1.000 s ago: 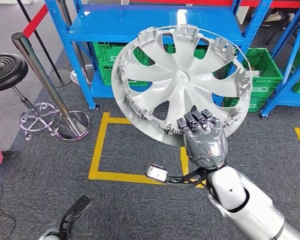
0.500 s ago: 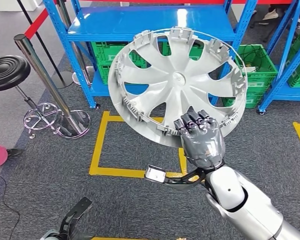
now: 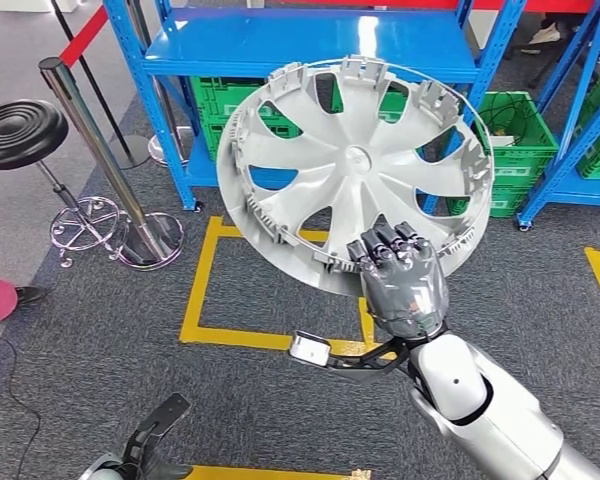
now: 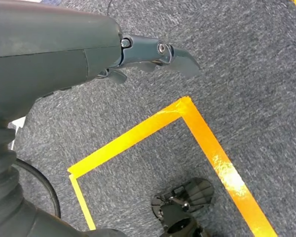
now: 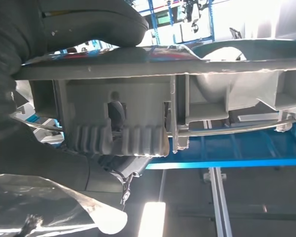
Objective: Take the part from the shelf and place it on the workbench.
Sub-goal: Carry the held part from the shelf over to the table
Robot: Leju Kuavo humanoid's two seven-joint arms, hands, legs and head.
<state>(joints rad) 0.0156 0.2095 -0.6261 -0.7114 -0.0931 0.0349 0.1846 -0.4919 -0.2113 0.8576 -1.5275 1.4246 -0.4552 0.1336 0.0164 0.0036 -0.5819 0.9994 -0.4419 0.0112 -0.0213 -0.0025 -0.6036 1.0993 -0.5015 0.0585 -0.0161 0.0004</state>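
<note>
1. Looking at the part, we see a silver-grey plastic hubcap (image 3: 355,165) with curved spokes, open slots between them, a small hub at the centre, and clips and a wire ring round its rim, its inner face turned toward us.
2. We find it spreading up and away from our right hand (image 3: 403,278), tilted in the air, with the blue shelf (image 3: 304,45) and green crates (image 3: 520,135) behind it and the yellow floor tape (image 3: 199,290) on the grey carpet below.
3. Our right hand grasps the hubcap's near rim, dark fingers (image 3: 387,240) curled over the edge; in the right wrist view the thick thumb (image 5: 91,22) presses on one side of the rim (image 5: 158,64).
4. Our right arm reaches forward, raised, from the lower right.
5. Our left hand (image 4: 158,52) hangs low over the carpet, holding nothing, its fingers straight and released.
</note>
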